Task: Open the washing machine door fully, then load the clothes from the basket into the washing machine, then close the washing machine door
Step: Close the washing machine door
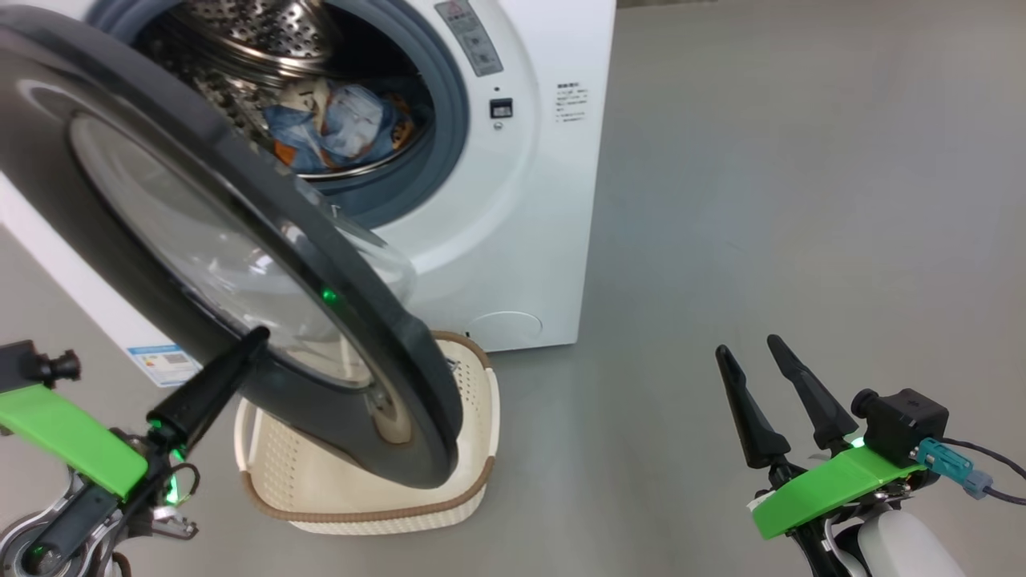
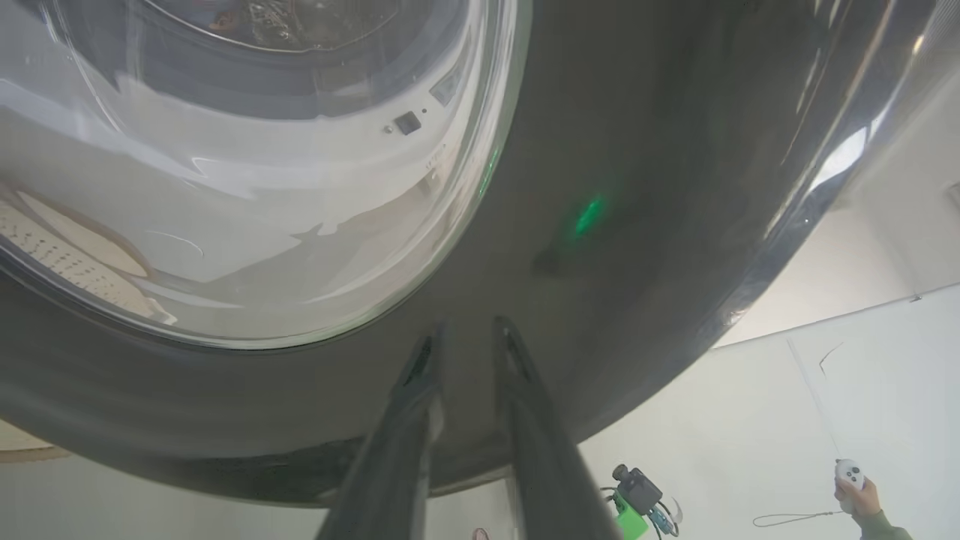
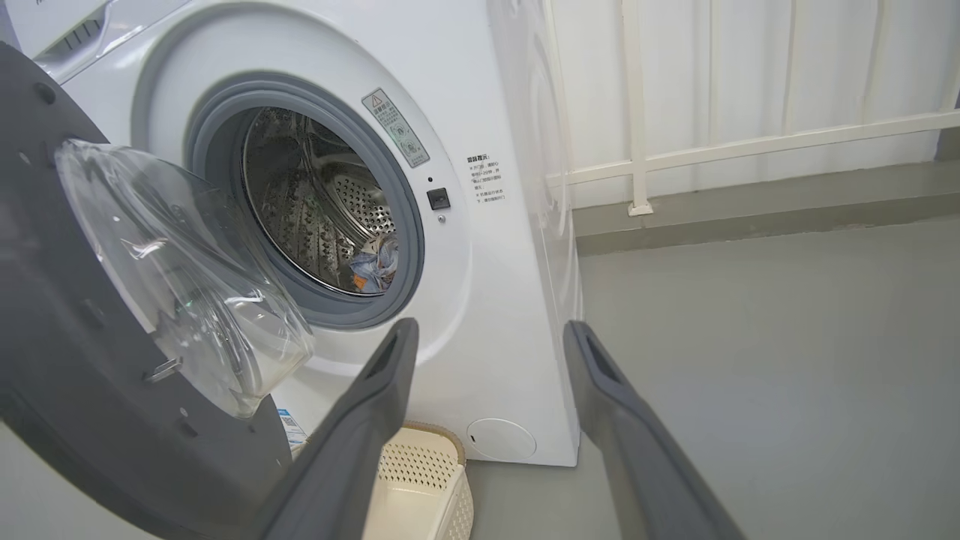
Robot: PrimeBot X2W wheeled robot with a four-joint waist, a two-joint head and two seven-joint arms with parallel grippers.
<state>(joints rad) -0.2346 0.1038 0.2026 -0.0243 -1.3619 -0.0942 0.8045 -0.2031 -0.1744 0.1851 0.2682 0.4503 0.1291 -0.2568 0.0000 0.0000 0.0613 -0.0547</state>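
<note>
The washing machine door [image 1: 216,240] stands about half open, hinged on the left, its glass bowl facing the drum [image 1: 264,32]. The clothes [image 1: 337,128] lie on the far floor of the drum, and the basket [image 1: 288,465] at the foot of the washing machine [image 1: 529,200] looks empty, so I judge loading done and closing as the step in hand.

My left gripper [image 2: 466,334] has its fingers a narrow gap apart with nothing between them, tips at the glossy black rim of the door's outer face, just below the glass. I cannot tell whether they actually press on it. My right gripper [image 1: 749,345] hangs near me on the right, fingers spread wide and empty, well apart from the machine.

What worries me:
- The rim is slick and curved. Pushing with slim tips, I could skid toward the glass or off the edge, and the door would stop short.
- The door's lower edge passes right over the basket. I cannot tell whether they clear each other, and a snag there would drag the basket or stall the swing.
- The near lip of the grey rubber ring [image 1: 445,120] looks clear, but any cloth trailing there would be pinched.
- Too soft a push could leave the latch uncaught.
</note>
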